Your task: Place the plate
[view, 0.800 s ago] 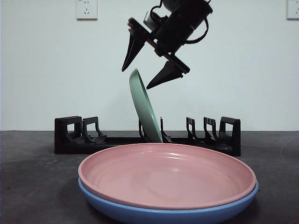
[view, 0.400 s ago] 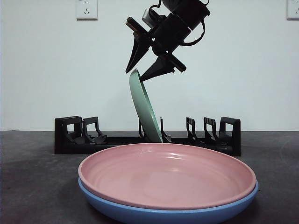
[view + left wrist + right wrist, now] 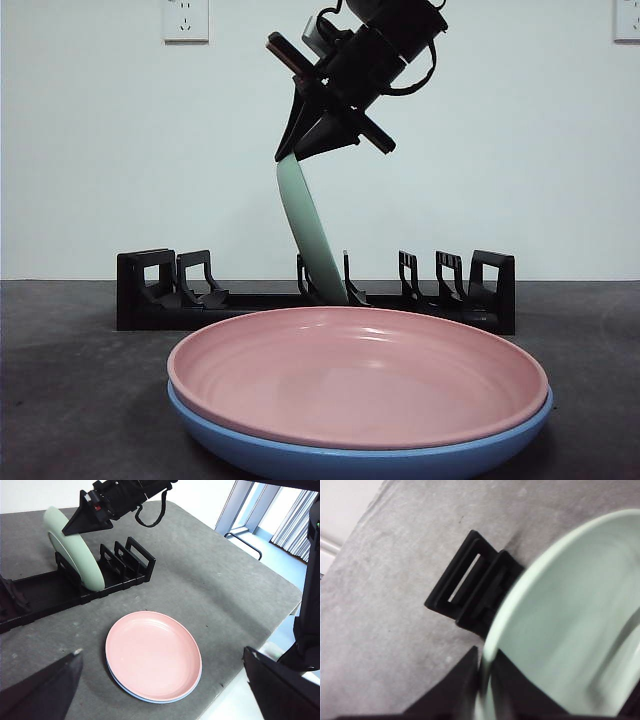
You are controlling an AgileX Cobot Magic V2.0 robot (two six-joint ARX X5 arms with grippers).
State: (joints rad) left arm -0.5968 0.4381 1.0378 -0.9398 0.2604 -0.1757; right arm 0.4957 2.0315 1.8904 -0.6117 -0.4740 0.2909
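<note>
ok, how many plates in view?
3. The green plate stands tilted in the black rack, its top rim pinched by the right tool. The pink plate is stacked on the blue plate in front.

A black gripper (image 3: 300, 152) clamps the top rim of a pale green plate (image 3: 308, 238), which stands tilted in a slot of the black dish rack (image 3: 490, 290). In front, a pink plate (image 3: 358, 372) sits stacked on a blue plate (image 3: 300, 460).
</note>
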